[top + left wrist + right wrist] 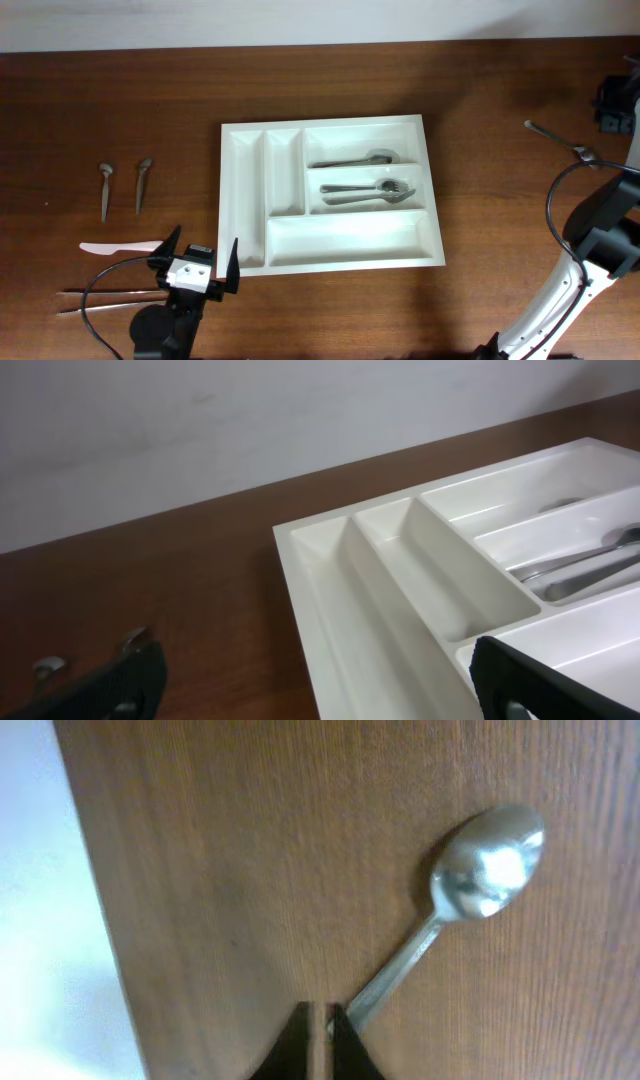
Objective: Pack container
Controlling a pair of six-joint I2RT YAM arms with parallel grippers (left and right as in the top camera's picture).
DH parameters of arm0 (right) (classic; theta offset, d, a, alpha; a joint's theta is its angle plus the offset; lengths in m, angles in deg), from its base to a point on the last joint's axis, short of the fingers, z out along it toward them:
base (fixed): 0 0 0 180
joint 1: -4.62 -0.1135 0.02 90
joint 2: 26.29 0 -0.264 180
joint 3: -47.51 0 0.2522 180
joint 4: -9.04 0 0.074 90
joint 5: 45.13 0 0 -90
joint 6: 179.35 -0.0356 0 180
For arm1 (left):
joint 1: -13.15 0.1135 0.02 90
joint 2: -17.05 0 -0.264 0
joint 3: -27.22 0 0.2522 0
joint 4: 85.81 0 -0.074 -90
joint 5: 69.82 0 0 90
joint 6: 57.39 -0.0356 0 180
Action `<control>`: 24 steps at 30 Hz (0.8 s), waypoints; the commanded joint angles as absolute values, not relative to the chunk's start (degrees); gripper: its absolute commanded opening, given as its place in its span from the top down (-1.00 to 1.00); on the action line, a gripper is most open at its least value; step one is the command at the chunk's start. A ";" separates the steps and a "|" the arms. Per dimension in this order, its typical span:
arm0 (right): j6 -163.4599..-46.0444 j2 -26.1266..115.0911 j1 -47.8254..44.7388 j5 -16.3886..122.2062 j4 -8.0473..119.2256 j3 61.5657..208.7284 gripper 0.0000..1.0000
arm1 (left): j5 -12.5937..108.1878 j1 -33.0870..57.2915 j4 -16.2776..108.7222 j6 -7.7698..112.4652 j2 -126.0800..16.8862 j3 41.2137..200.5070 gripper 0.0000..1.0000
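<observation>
At centre, white 5-compt container (350,240) (cutlery (365,190) in 2); L fingers (100,690) apart, R fingers (295,1045) nearly shut above spoon (490,865).

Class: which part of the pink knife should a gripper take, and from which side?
Probably take the pink knife near its middle, from straight above, closing across its narrow width. It lies flat on the table, long axis left to right, so only its thin long edges offer a hold. The open left gripper is nearest.
</observation>
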State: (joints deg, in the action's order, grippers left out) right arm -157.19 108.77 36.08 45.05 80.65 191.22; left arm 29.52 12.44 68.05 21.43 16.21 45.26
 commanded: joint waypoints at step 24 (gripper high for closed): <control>-148.05 115.99 33.26 42.89 75.29 191.90 0.92 | 29.13 12.68 68.24 20.49 16.65 44.84 -0.98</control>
